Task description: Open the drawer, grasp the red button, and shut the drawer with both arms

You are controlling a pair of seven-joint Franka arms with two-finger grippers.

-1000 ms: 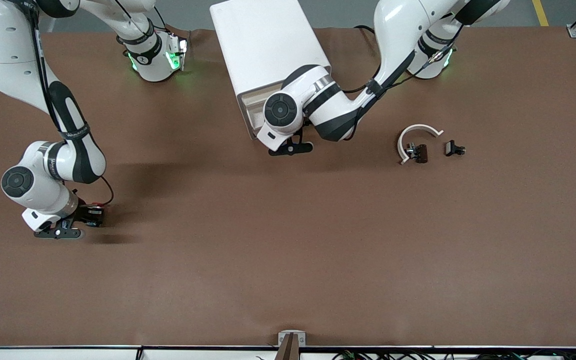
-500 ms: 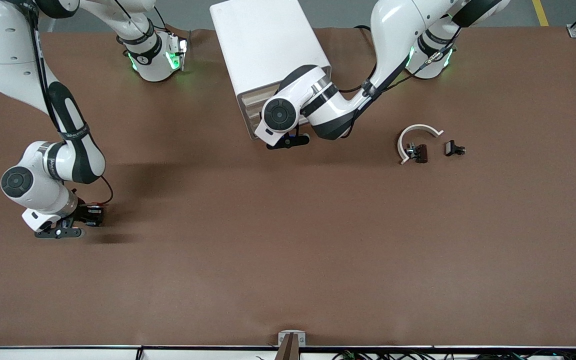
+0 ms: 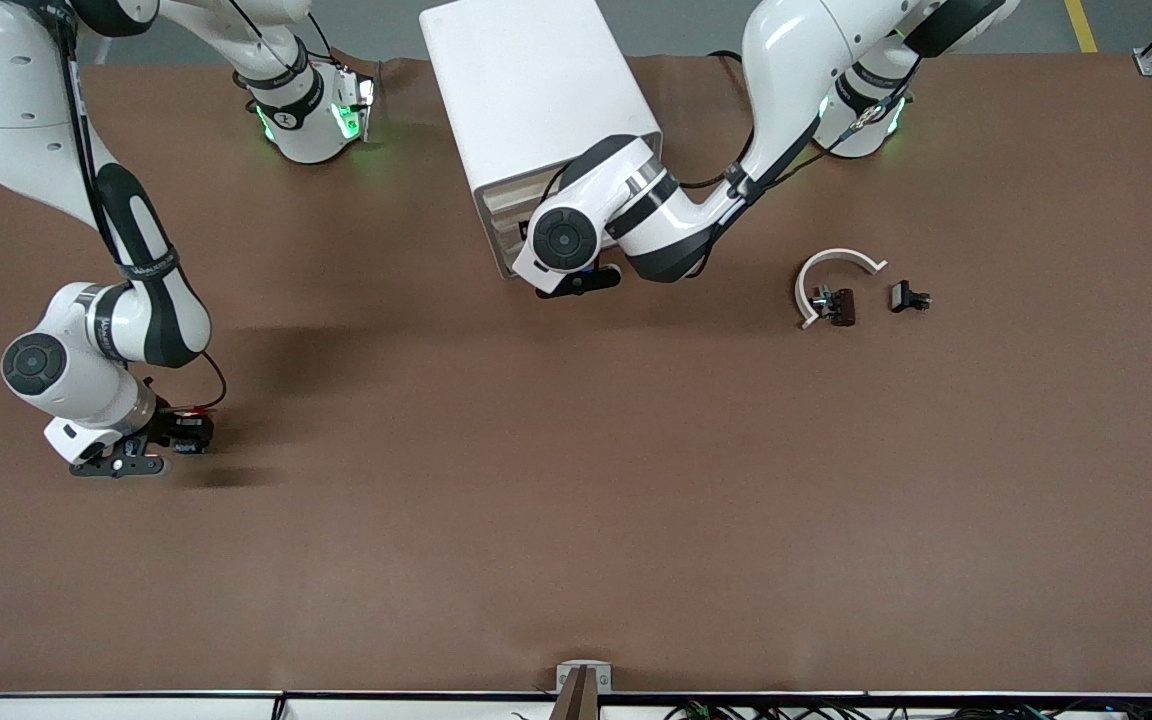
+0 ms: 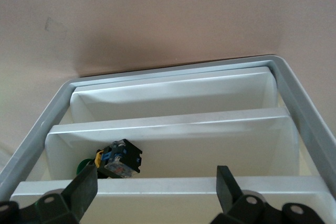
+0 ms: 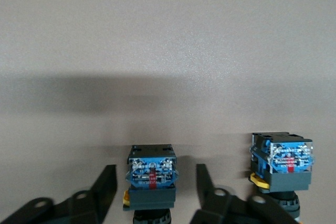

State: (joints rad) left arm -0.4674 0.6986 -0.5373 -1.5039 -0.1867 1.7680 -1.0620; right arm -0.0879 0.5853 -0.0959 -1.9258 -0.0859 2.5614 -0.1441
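Observation:
My right gripper (image 3: 121,465) hangs low over the table near the right arm's end. In the right wrist view it (image 5: 155,169) is open, with a finger on each side of a small button (image 5: 152,174) that has a black-and-blue body. The fingers do not touch it and its cap is hidden. A like button (image 5: 282,161) stands beside it, outside the fingers. My left gripper (image 3: 576,283) is open at the front of the white drawer cabinet (image 3: 526,90). In the left wrist view it (image 4: 156,181) straddles a white drawer front (image 4: 157,190).
A green-capped button (image 4: 118,158) with a black-and-blue body lies in the drawer compartment (image 4: 210,145) just past the left fingers. A white curved piece (image 3: 833,268) and two small black parts (image 3: 841,305) (image 3: 908,297) lie toward the left arm's end of the table.
My left gripper has moved in closer to the cabinet front. The right arm has barely moved.

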